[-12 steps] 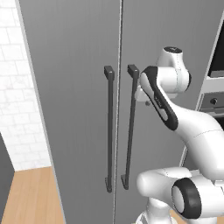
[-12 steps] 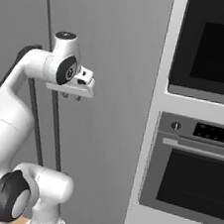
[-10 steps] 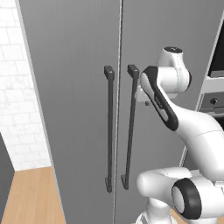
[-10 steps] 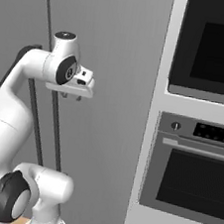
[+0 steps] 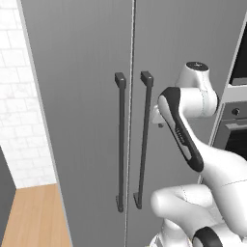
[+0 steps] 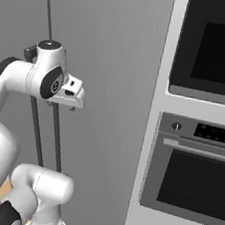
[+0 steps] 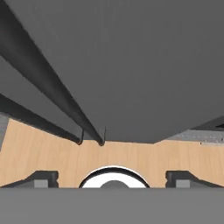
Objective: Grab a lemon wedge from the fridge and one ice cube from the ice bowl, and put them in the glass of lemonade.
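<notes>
The fridge [image 5: 87, 96] [image 6: 116, 60] is a tall grey cabinet with both doors closed, and its two long dark bar handles [image 5: 144, 140] stand side by side at the middle seam. My gripper [image 5: 158, 123] [image 6: 61, 106] hangs close in front of the right door, just right of the right handle, and points down. In the hand view my gripper [image 7: 112, 177] is open with nothing between its fingertips [image 7: 43, 177]; both handles [image 7: 48, 83] run down the door [image 7: 144, 65] toward the floor. The lemon wedge, the ice bowl and the glass of lemonade are out of view.
A white column holding two black ovens [image 6: 195, 185] stands right of the fridge. On the fridge's left is a white tiled wall [image 5: 19, 120]. Wooden floor [image 5: 34, 217] [image 7: 39, 153] lies below.
The hand has dropped slightly and drawn back from the doors. The fridge doors have stayed shut and the base has not moved.
</notes>
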You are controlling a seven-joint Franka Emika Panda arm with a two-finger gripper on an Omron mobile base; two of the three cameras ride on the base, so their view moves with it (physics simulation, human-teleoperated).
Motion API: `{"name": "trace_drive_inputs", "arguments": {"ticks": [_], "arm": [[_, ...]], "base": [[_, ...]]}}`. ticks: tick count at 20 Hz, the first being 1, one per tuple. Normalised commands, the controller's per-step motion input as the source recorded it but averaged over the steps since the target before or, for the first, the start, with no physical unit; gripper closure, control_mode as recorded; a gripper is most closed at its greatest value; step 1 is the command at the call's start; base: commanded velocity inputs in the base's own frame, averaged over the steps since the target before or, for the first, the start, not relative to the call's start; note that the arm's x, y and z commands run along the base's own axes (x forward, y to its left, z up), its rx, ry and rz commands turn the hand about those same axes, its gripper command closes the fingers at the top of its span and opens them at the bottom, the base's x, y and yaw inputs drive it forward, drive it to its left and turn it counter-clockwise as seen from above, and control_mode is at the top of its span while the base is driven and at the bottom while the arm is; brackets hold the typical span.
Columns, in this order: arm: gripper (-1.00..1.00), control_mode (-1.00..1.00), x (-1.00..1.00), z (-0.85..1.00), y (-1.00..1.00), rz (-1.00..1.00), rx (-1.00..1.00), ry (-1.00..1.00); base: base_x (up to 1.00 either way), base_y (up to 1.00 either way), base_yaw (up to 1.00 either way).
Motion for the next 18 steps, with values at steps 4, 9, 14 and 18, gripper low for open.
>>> {"name": "trace_drive_inputs", "arguments": {"ticks": [4, 9, 14, 18], "arm": [[-1.0, -1.0, -0.39, -0.56, -0.01, -0.09, 0.11, -0.01], [-1.0, 1.0, -0.02, 0.0, 0.0, -0.01, 0.0, 0.0], [-1.0, 1.0, 0.0, 0.0, 0.0, 0.0, 0.0, 0.0], [-1.0, 1.0, 0.0, 0.0, 0.0, 0.0, 0.0, 0.0]], "base": [[0.0, 0.0, 0.0], [-0.07, 0.05, 0.0], [-0.4, 0.7, 0.0], [-0.1, 0.52, -0.07]]}}
